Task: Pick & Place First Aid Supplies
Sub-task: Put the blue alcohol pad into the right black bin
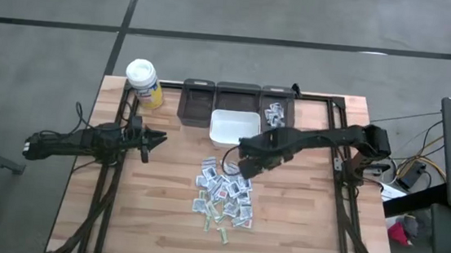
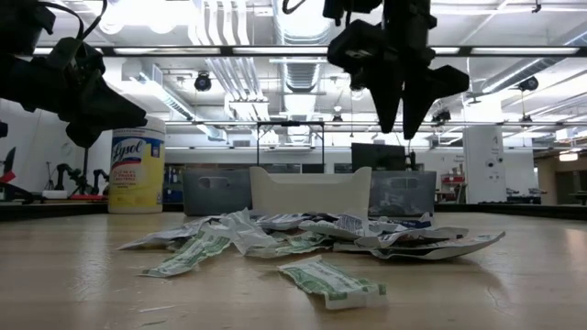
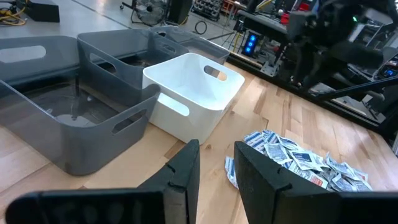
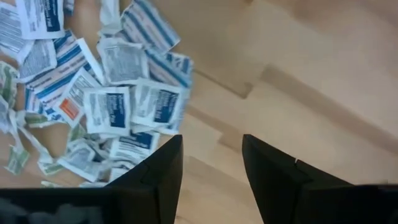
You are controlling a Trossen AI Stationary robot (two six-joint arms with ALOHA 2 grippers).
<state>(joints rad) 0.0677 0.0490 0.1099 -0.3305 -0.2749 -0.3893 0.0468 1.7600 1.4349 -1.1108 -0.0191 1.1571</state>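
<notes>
Wooden tabletop (image 1: 298, 231), seen from above. First aid packets (image 1: 224, 195) lie heaped at 6 o'clock of centre. Right gripper (image 1: 242, 167), jaws apart and empty, hangs above the heap's 1 o'clock edge. Left gripper (image 1: 159, 139) waits at 9 o'clock, jaws parted, empty. White bin (image 1: 233, 127) and grey bins (image 1: 197, 101) stand at 12 o'clock.

Only thing I can actually read is "Lysol" in blue script on the yellow canister (image 2: 136, 172), standing left of the white bin (image 2: 310, 191) in the low view. The packets (image 4: 118, 106) in front of that bin have blue and red print, way too small to make out.
</notes>
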